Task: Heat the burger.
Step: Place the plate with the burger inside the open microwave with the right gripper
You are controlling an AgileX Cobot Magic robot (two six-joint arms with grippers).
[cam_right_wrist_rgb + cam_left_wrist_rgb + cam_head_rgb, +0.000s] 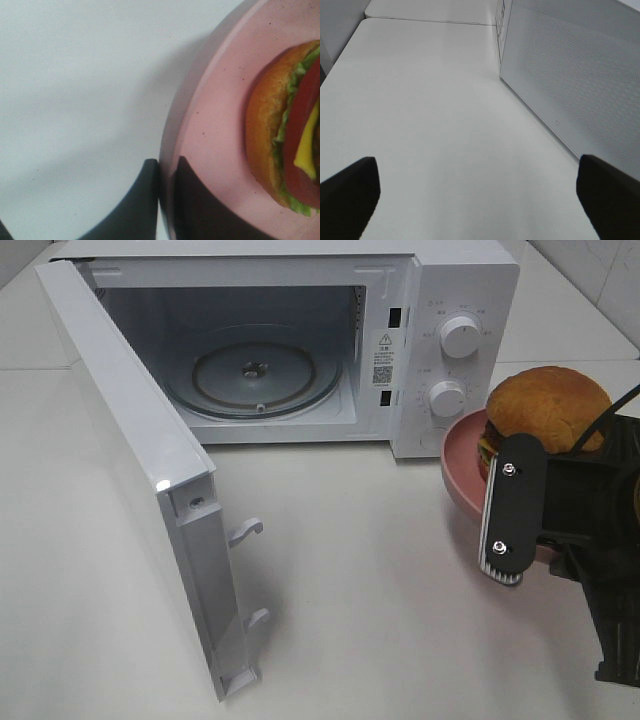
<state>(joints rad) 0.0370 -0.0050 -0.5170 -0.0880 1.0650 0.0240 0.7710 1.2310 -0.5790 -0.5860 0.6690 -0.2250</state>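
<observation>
My right fingers (154, 182) are clenched on the rim of a pink plate (220, 125). The burger (272, 130) sits on the plate, just beyond them. My left fingers (350, 195) are spread wide and empty above the bench (445, 125). Farther off stands a microwave (460, 300), its door (130, 440) swung open.

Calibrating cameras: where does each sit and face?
Exterior high: high in front, down onto open white microwave; black right gripper shows.
Left wrist: left arm, along white table beside microwave door; open left gripper shows.
Right wrist: right arm, down at round pink plate; right gripper clamps its rim.
First, third share plate and golden-bun burger.
</observation>
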